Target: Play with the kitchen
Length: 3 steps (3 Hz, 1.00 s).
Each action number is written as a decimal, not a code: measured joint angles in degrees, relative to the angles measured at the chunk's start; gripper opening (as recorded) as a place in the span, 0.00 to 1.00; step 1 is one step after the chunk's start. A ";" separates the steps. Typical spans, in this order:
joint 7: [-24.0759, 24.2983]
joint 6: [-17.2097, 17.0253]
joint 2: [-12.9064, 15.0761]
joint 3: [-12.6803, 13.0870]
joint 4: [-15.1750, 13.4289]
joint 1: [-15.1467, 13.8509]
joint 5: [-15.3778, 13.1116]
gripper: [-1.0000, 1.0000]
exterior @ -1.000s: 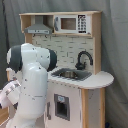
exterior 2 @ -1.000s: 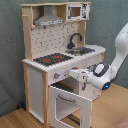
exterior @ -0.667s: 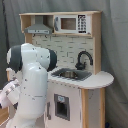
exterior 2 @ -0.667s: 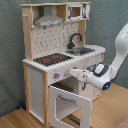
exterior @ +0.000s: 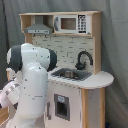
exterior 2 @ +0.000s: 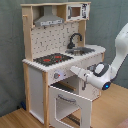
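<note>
- Kitchen (exterior 2: pixel 55 55): pale wood, white panels, black-red stovetop (exterior 2: pixel 52 58), black faucet (exterior: pixel 83 58).
- Oven door (exterior 2: pixel 70 102) hangs open below gripper (exterior 2: pixel 75 69).
- Gripper at front edge; finger spread cannot be told.

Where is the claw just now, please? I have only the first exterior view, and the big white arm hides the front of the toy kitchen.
Observer: In the second exterior view the claw is at the front panel of the tall pale-wood and white toy kitchen, just under the counter edge.
Operator: Thank you. Is the oven door shut?
Observer: No, the white-framed oven door stands open, swung out from the cabinet below the claw.
Operator: And what lies on the counter behind the arm?
Observer: A black stovetop with red burner rings, on the second exterior view's left of the sink.
</note>
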 joint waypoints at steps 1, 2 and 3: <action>7.42 0.01 0.00 0.02 0.01 0.00 0.00 0.00; 13.69 0.00 0.00 0.04 0.01 0.00 0.00 0.00; 19.82 0.01 -0.02 0.05 0.01 -0.01 0.00 0.00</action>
